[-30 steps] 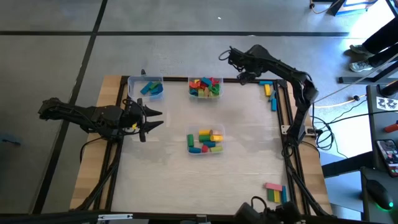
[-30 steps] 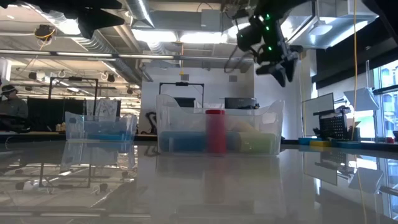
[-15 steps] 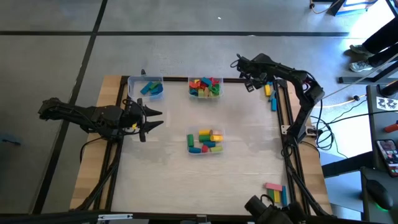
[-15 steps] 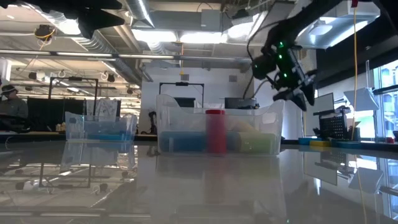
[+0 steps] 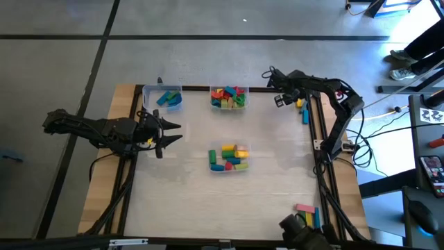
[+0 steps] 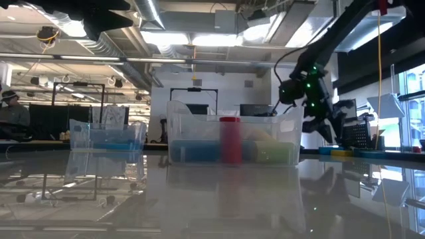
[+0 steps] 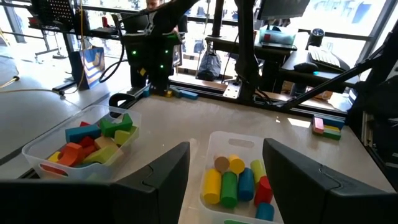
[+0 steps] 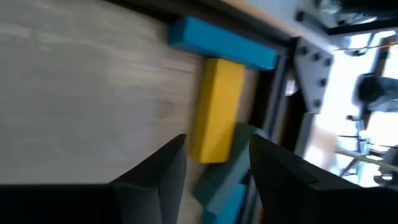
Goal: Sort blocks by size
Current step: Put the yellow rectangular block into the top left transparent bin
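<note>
The right gripper [image 5: 279,99] hangs low over the far right corner of the table [image 5: 270,160], just beside a small group of loose blocks at the table's right edge. In the right wrist view its two dark fingers [image 8: 155,171] stand apart with nothing between them, and a yellow block [image 8: 216,109] lies on the wood just ahead of the gap, its near end reaching almost between the fingertips. A blue block [image 8: 222,42] lies across the yellow one's far end, touching it, and another blue block [image 8: 224,183] lies beside the yellow one's near end, partly hidden by a finger. In the low view the gripper is close above the tabletop, tilted downward.

The left gripper [image 5: 168,133] waits at the table's left edge, held above the surface, its fingers [image 7: 155,180] about half open and empty.

Three clear tubs hold sorted blocks: a tub of blue and green blocks [image 5: 166,98] at the far left, a tub of mixed short blocks [image 5: 228,98] at the far middle, and a tub of cylinders and longer pieces [image 5: 228,158] at the table's centre. A few more blocks [image 5: 306,214] lie loose at the near right corner.
</note>
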Controlling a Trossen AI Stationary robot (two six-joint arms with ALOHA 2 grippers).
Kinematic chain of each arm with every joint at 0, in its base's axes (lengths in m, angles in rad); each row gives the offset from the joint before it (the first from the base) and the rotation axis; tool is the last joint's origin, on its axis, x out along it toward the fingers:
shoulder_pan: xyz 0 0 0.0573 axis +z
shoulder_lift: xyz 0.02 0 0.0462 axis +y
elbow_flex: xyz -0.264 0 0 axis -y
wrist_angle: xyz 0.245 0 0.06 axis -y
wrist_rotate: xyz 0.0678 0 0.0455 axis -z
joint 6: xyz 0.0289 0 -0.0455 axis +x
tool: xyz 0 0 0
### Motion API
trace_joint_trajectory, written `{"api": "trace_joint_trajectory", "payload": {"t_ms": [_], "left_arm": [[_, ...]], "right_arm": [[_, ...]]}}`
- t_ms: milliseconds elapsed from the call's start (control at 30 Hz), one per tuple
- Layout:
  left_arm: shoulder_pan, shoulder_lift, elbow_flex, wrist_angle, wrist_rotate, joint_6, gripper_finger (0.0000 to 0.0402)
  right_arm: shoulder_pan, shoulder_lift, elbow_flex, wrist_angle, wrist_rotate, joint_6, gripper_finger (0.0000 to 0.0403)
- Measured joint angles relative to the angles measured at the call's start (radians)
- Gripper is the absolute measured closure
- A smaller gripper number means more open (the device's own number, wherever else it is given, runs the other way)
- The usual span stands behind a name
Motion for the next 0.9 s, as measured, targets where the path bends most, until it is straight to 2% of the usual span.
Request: {"api": "trace_joint_trajectory", "payload": {"t_ms": [200,367,533,667,900], "left_arm": [[0.0,0.0,0.0,-0.01,0.0,0.0,0.0203],[0.0,0.0,0.0,-0.026,0.0,-0.001,0.0203],[0.0,0.001,0.0,-0.029,0.0,-0.001,0.0203],[0.0,0.001,0.0,-0.03,0.0,-0.001,0.0203],[0.0,0.001,0.0,-0.03,0.0,-0.001,0.0203]], "right_arm": [[-0.033,0.0,-0.061,0.1,-0.03,-0.005,0.0288],[-0.044,0.0,-0.07,0.129,0.03,-0.006,0.035],[-0.05,0.02,-0.07,0.183,0.036,-0.006,0.039],[-0.055,0.036,-0.066,0.184,0.084,-0.005,0.0399],[-0.055,0.035,-0.064,0.173,0.13,-0.002,0.0388]]}}
